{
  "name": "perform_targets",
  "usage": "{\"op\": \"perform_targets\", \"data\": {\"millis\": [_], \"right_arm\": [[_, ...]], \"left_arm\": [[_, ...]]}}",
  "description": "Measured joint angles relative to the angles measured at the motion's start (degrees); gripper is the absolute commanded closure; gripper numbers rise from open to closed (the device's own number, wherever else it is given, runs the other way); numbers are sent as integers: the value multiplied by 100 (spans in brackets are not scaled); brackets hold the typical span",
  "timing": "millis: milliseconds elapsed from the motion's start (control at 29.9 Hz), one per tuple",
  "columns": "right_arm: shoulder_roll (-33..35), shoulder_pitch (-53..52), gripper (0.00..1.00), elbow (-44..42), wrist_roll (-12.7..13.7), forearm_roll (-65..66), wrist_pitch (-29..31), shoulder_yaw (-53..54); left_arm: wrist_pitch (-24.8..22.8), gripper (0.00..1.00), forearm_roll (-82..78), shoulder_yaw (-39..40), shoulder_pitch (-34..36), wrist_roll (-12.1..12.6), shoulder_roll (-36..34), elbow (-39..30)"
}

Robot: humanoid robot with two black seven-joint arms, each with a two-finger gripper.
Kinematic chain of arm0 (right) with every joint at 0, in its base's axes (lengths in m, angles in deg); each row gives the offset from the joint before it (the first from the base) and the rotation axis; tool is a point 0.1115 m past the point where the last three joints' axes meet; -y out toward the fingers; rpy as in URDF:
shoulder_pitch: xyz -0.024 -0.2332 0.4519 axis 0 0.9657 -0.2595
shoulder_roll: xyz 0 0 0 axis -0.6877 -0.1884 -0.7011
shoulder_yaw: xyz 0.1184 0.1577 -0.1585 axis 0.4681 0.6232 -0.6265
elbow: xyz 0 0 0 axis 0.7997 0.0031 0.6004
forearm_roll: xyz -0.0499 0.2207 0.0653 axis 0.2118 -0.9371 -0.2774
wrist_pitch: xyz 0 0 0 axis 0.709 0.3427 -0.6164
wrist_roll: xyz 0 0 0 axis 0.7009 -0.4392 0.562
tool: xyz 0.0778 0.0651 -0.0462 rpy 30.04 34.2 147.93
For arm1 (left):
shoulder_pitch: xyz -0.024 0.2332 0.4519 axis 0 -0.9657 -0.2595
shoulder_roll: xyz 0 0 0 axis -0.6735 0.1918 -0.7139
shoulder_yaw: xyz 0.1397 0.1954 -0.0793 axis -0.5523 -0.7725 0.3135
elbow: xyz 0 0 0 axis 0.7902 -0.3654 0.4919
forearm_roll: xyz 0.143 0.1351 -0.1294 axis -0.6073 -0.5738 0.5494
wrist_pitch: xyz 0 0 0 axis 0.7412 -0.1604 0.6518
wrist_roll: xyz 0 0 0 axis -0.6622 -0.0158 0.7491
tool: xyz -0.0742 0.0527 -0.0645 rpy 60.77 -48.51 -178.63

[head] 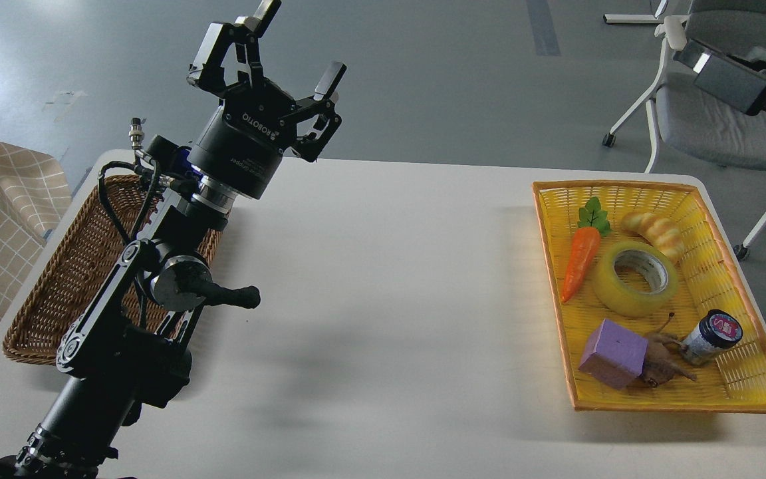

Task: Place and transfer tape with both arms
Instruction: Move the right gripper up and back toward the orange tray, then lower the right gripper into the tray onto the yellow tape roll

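Note:
The tape (616, 294), a wide translucent yellow roll with a white-grey core, lies flat in the yellow basket (682, 403) at the table's right side. My left gripper (300, 41) is open and empty, raised high above the table's far left, far from the tape. A dark, blurred part of my right arm (732, 81) shows at the top right, above and behind the basket. Its fingers cannot be told apart.
In the yellow basket with the tape lie a toy carrot (581, 254), a twisted bread toy (654, 230), a purple block (612, 352), a small jar (712, 336) and a brown figure (663, 362). A brown wicker basket (57, 279) sits at the left, a chair (722, 126) behind.

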Motion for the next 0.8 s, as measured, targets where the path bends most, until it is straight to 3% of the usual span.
{"op": "perform_targets", "data": {"millis": [267, 535, 802], "right_arm": [[24, -11, 0, -447, 4, 1718, 1, -969], [-192, -256, 0, -730, 23, 1819, 1, -1520], [-878, 395, 0, -712, 138, 1769, 1, -1348]], "left_arm": [[-13, 2, -3, 15, -68, 1, -40, 0], [-20, 2, 1, 8, -69, 1, -17, 17], [-23, 2, 22, -4, -76, 1, -52, 18]]}}
